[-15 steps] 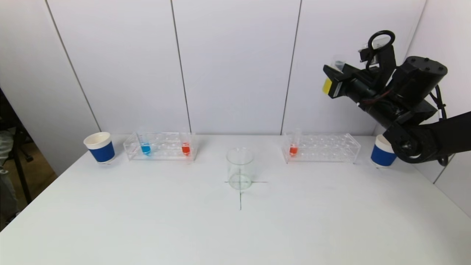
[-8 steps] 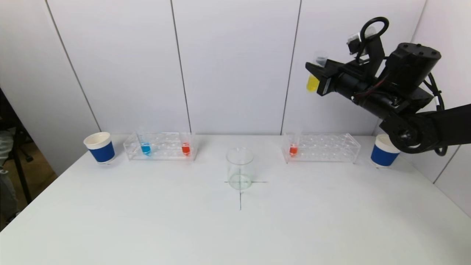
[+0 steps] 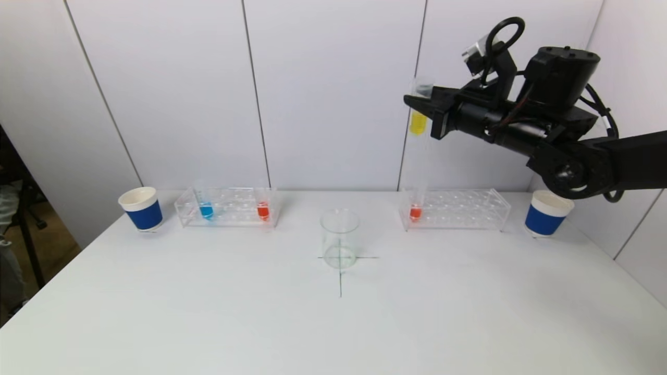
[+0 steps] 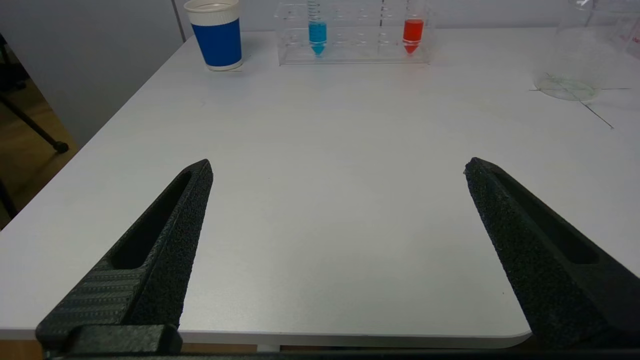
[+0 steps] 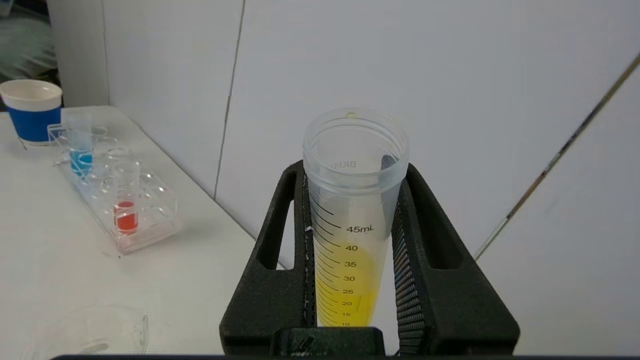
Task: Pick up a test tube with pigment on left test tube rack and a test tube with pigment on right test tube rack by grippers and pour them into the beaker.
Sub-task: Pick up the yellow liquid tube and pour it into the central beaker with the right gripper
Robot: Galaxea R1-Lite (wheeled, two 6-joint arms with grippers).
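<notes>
Head view: right gripper (image 3: pixel 423 110) raised high above the right test tube rack (image 3: pixel 454 209) near the desk's far edge, clamped shut on the yellow test tube (image 3: pixel 418 121), held upright; beaker (image 3: pixel 340 238) empty at the desk's middle on a marked cross; left test tube rack (image 3: pixel 227 207) near the far left edge, holding a blue tube (image 3: pixel 206 208) and a red tube (image 3: pixel 262 209); one more red tube (image 3: pixel 415 209) in the right rack; blue paper cups (image 3: pixel 140 208) at the far corners. Left arm out of frame here. Left wrist view: left gripper (image 4: pixel 338 172) parked low off the desk's near edge, jaws spread wide, nothing between them; beaker cut off at the frame's edge. Right wrist view: fingers (image 5: pixel 410 260) pressing both sides of the tube's upper body, just under the threaded rim, open mouth uncapped. Likely light, stiff clear plastic, smooth and slippery, so best gripped high on the barrel as now; liquid free to slosh, calling for a slow tilt. Tube's conical tip hidden behind the gripper; exact fill level hard to read.
</notes>
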